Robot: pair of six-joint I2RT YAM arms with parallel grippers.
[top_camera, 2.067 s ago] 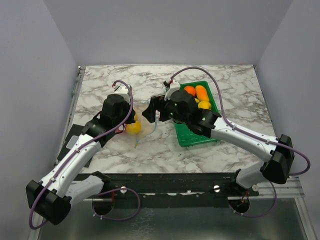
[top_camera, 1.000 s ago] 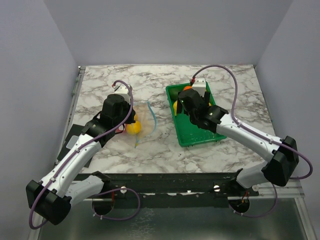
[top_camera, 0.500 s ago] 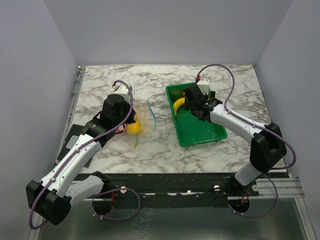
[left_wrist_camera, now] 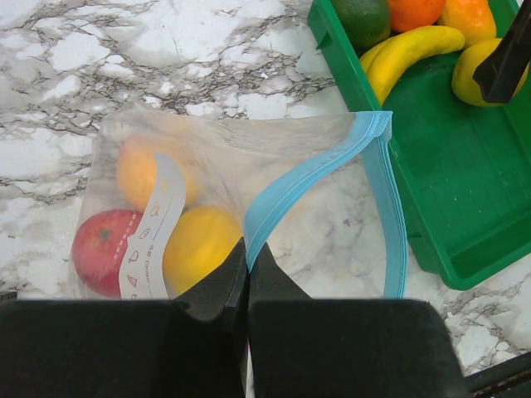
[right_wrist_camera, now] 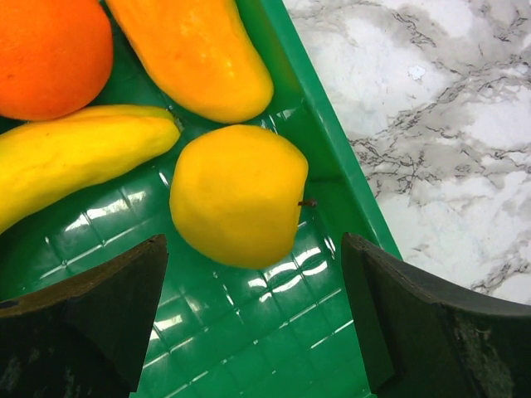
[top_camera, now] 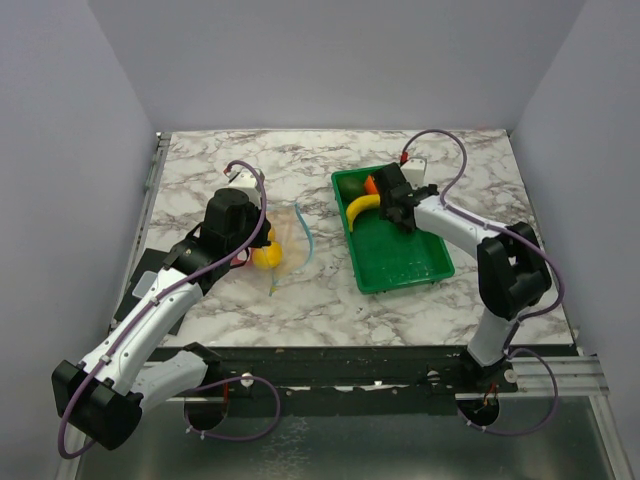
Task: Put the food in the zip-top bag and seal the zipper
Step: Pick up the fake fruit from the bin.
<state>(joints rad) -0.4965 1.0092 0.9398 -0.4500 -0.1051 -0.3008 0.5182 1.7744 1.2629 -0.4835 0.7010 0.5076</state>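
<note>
The clear zip-top bag (left_wrist_camera: 224,162) lies on the marble left of the tray, and it also shows in the top view (top_camera: 288,245). It holds an orange (left_wrist_camera: 137,170), a red piece (left_wrist_camera: 98,249) and a lemon (left_wrist_camera: 199,245). My left gripper (left_wrist_camera: 246,249) is shut on the light blue zipper (left_wrist_camera: 315,170) and holds the mouth open toward the tray. My right gripper (right_wrist_camera: 253,253) is open over a yellow lemon (right_wrist_camera: 238,195) in the green tray (right_wrist_camera: 328,157), its jaws on either side and apart from it. A banana (right_wrist_camera: 75,162), a round orange (right_wrist_camera: 50,50) and a long orange piece (right_wrist_camera: 195,50) lie beyond it.
The green tray (top_camera: 405,268) stands right of centre, with the fruit at its far end: the banana (top_camera: 362,207) and a dark green piece (top_camera: 352,186). The tray's near half holds nothing. Grey walls close in the table on three sides.
My right gripper has left the bag's mouth and moved right to the far end of the tray, over the fruit, open. My left gripper and the bag have not moved.
</note>
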